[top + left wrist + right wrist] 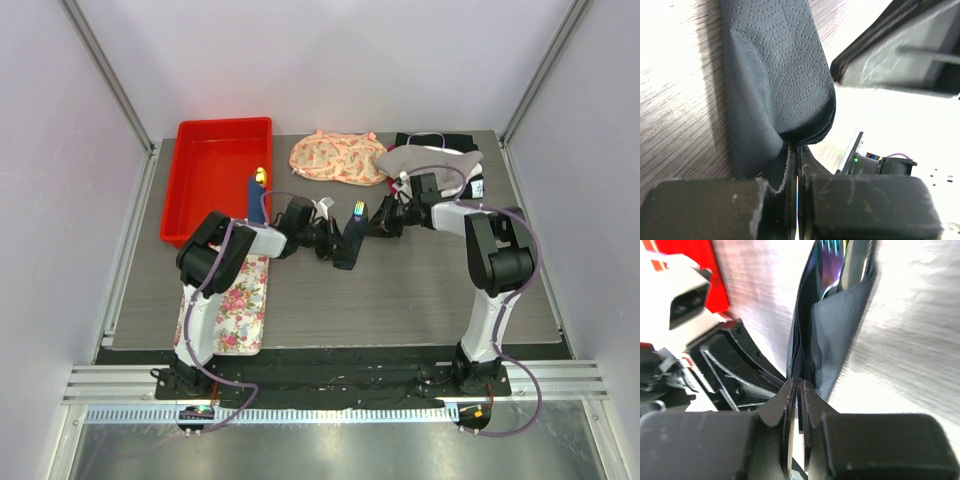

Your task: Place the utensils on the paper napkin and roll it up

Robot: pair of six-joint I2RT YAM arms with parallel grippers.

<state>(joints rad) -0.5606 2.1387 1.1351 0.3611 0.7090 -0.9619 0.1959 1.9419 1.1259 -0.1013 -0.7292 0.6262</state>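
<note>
Pale walls (330,60) enclose a grey wood-grain table (400,300), brightly lit.

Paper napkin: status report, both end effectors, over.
Left end effector shut on paper napkin. Right end effector shut on it too. Napkin folded over between them. Nothing blocking; red bin behind.

— The top view? Evenly lit, sharp, soft shadows only.
— Wrist views glare white on the surface (665,35); the close jaws blur, the paper napkin (775,75) looks crisp.
</note>
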